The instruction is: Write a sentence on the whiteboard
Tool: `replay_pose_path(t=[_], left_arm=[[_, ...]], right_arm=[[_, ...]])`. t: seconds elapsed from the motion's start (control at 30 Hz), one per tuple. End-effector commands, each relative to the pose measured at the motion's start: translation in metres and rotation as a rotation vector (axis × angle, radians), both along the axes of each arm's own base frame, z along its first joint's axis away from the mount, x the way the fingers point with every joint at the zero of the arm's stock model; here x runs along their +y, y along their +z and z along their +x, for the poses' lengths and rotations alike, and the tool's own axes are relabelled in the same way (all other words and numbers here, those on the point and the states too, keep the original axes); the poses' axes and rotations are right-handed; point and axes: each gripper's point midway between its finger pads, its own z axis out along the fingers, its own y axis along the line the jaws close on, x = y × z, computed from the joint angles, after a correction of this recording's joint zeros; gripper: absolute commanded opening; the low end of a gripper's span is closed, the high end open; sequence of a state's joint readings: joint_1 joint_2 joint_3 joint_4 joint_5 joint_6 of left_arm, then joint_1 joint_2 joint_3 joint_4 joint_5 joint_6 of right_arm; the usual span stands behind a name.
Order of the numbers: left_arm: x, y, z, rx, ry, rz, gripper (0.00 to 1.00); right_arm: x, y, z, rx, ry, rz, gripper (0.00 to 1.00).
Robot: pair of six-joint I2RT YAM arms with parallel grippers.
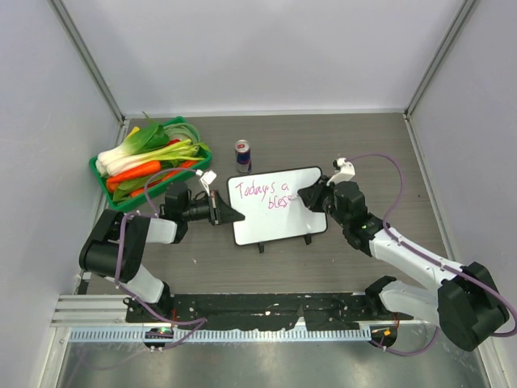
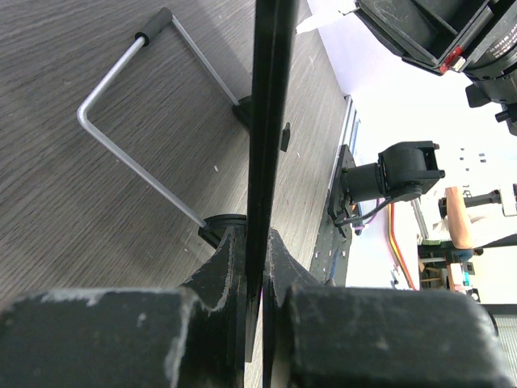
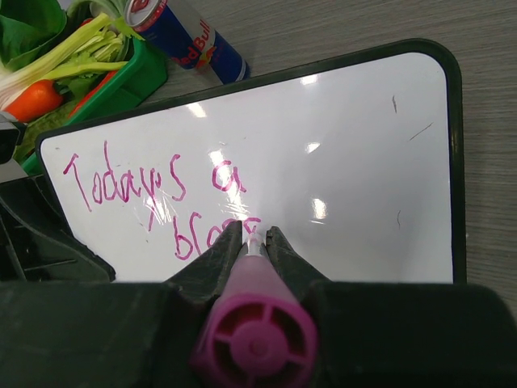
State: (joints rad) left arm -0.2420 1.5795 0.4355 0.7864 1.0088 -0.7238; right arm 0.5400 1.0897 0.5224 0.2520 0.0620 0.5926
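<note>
The whiteboard (image 1: 279,222) lies mid-table, propped on a wire stand (image 2: 121,153). The sentence (image 1: 262,192) in pink marker reads "Today's a" with "bless" begun below it (image 3: 153,186). My left gripper (image 1: 234,216) is shut on the board's left edge, which shows as a dark bar (image 2: 271,121) running up between its jaws (image 2: 257,242). My right gripper (image 1: 303,196) is shut on a pink marker (image 3: 254,323), whose tip touches the board (image 3: 347,162) at the end of "bless". The jaws (image 3: 254,234) hide the newest stroke.
A green basket (image 1: 115,202) of vegetables stands at the back left, close to the left arm. A Red Bull can (image 1: 242,155) stands just behind the board's far edge (image 3: 190,36). Grey walls close in both sides and the back.
</note>
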Motion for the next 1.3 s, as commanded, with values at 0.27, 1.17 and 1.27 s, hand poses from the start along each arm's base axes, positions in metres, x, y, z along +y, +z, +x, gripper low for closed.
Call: replay_pose_path(t=[0.27,1.17,1.27], left_arm=[[0.004,-0.018,0.007,0.047,0.055,0.054,0.0],[0.004,-0.018,0.006,0.047,0.054,0.054,0.0],[0.004,-0.018,0.006,0.047,0.051,0.053,0.0]], right_arm=[[-0.011,-0.006,-0.004,-0.006,-0.014,-0.056,0.01],[0.008,0.006,0.001,-0.011,0.031,0.037,0.01],[0.01,0.016,0.001,-0.032,0.032,0.073,0.01]])
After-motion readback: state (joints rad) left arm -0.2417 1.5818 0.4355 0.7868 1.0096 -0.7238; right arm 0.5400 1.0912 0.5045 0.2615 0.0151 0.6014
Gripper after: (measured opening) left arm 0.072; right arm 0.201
